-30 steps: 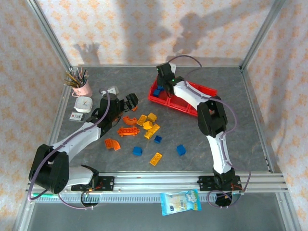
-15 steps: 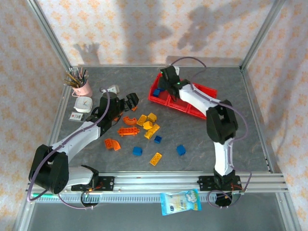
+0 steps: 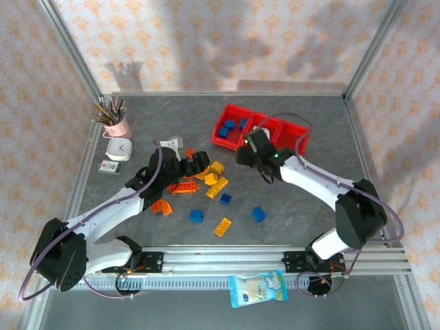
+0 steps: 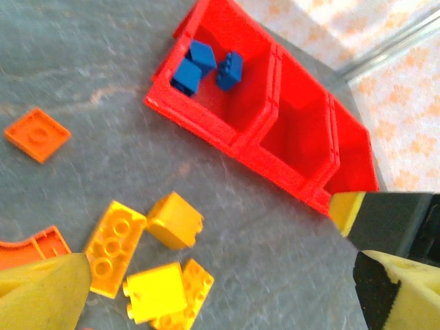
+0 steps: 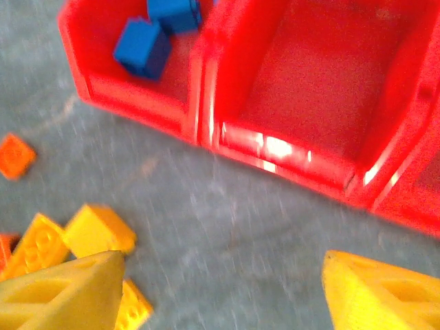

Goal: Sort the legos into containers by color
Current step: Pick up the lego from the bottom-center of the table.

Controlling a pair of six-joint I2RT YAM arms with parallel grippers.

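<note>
- Blue legos (image 3: 229, 128) lie in the left end bin of the containers (image 3: 297, 135). The left wrist view shows them bunched about halfway back in that bin.
- The middle bin and the right bin hold nothing that I can see.
- The containers sit at the back of the table (image 3: 323, 199), turned at an angle.
- Loose legos lie mid-table, in front of the containers and left of them.
  - A yellow cluster (image 3: 213, 175) lies nearest the bins.
  - A long orange piece (image 3: 182, 187) lies just left of the cluster.
  - An orange arch (image 3: 161, 206) lies nearer the arm bases.
  - Three blue bricks (image 3: 196, 216) and a yellow plate (image 3: 222, 227) are scattered nearer the bases.
- An orange tile (image 4: 38, 134) lies apart, between the cluster and the left bin.
- The left gripper (image 3: 198, 162) hovers at the left edge of the yellow cluster. Its fingers (image 4: 41, 295) are spread wide and hold nothing.
- The right gripper (image 3: 246, 152) hangs just in front of the containers. Its fingers (image 5: 69, 289) are spread and empty.
- A pink cup (image 3: 118, 125) of brushes stands at the far left.
- A packet (image 3: 258, 287) lies on the near rail.
</note>
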